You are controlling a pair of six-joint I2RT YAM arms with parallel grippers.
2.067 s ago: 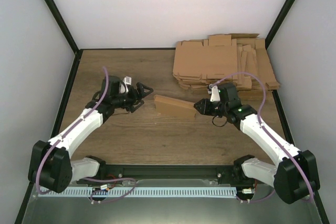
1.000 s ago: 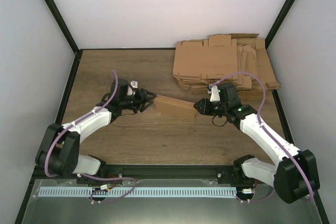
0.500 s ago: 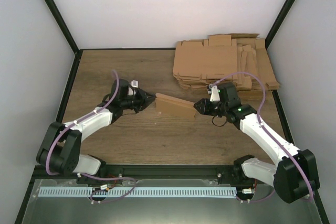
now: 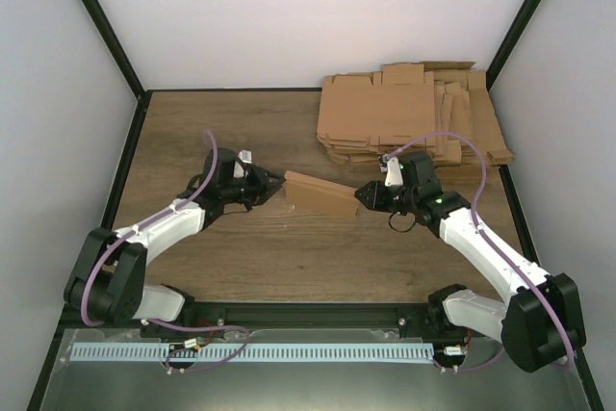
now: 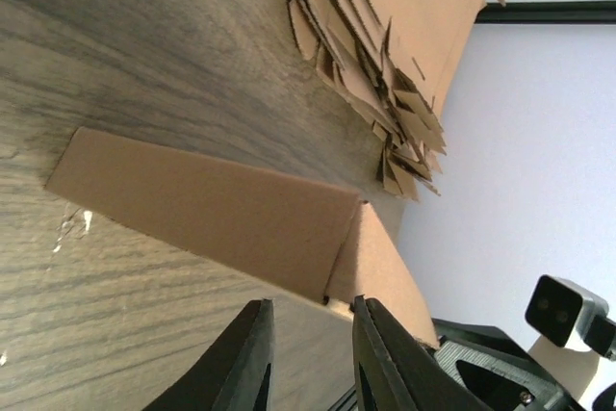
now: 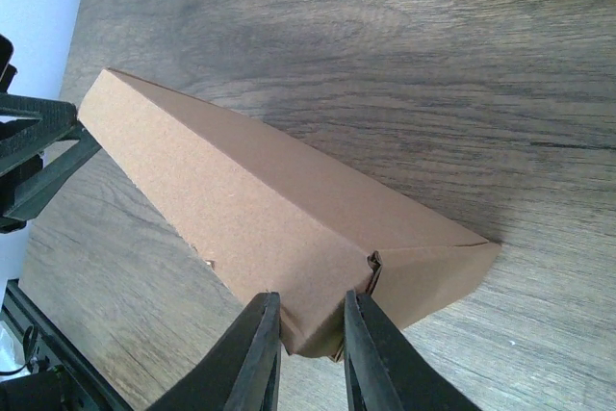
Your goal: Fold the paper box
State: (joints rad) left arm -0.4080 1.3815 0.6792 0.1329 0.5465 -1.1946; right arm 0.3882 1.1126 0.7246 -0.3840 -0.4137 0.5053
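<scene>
The plain brown folded cardboard paper box (image 4: 320, 195) sat at the centre of the top view, over the wood-grain table (image 4: 289, 257), running from upper left to lower right between the two pincers. The left gripper (image 4: 277, 184), a black two-finger pincer, met the box's upper-left end. In the left wrist view its fingers (image 5: 248, 358) at the bottom edge stood drawn in to a narrow gap, with the corner of the box at the tip of the right finger, not held, and the rest of the box extending toward the upper left of that frame. The right gripper (image 4: 362, 197), also black, met the box's lower-right end. In the right wrist view its fingers (image 6: 258, 344) were closed on the near edge of the box at bottom centre, and the box tapered away toward the upper left. The pile of flat brown cardboard blanks (image 4: 404, 120) lay in the upper right of the top view, apart from the box.
</scene>
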